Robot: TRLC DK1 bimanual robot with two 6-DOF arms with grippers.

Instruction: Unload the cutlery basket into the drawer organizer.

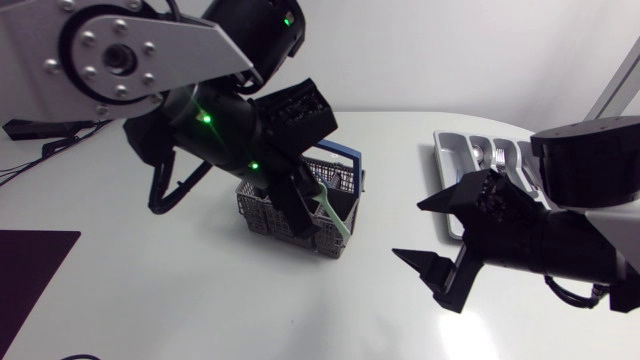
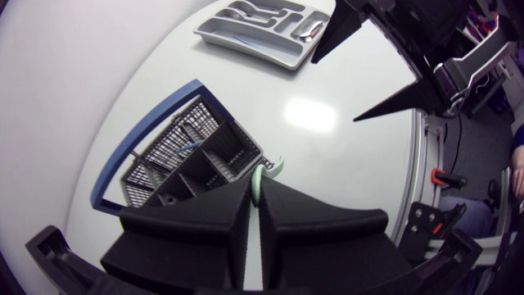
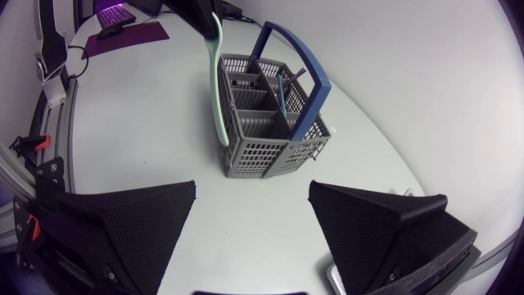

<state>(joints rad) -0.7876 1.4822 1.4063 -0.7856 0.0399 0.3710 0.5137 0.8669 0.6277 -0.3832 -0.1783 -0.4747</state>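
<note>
Bright overhead light, glare patch on the table (image 2: 309, 115), soft shadows

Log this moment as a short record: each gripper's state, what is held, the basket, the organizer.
left gripper: shut on a mint-green plastic utensil, held near upright at the basket's corner
right gripper: open, empty, over the white table between basket and organizer
basket: grey mesh cutlery basket with a blue handle, one slim blue piece inside
organizer: grey drawer organizer tray beyond the right arm, metal cutlery in it
</note>
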